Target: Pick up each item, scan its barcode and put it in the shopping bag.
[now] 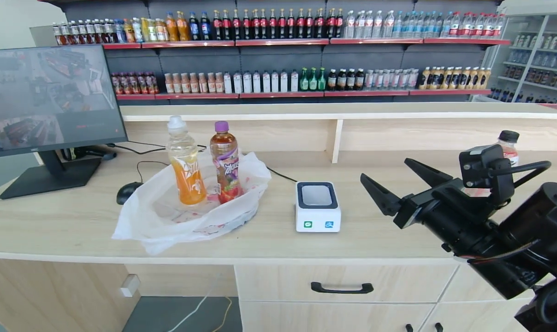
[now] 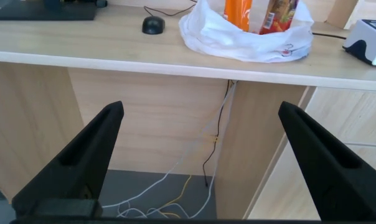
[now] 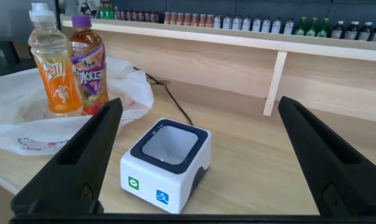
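Right gripper (image 1: 385,169) is hanging over the right half of the worktop (image 1: 75,221) with its jaws spread wide and nothing in them. It's aimed roughly at the scanner (image 1: 317,206), which sits mid-worktop a bit back from the front edge. Thing is, the one item not bagged yet, a black-capped bottle (image 1: 509,146), stands toward the back right corner, tucked behind that arm's own wrist. My worry is that if the arm swings round for it, the wrist or elbow clips it before the fingers get anywhere near, and a tall upright bottle tips easily.

Further left, the shopping bag (image 1: 168,226) is slumped open left of middle, its plastic spilling close to the front edge. An orange bottle (image 1: 185,161) and a purple-capped bottle (image 1: 224,161) stand upright inside, side by side. Plonk a third one in carelessly and those two could go down like skittles, or the floppy rim could fold under it.

Left gripper (image 2: 200,107) is also wide open and empty, out beyond the front edge facing the cabinet — bring it straight up and I reckon it clears the overhang.
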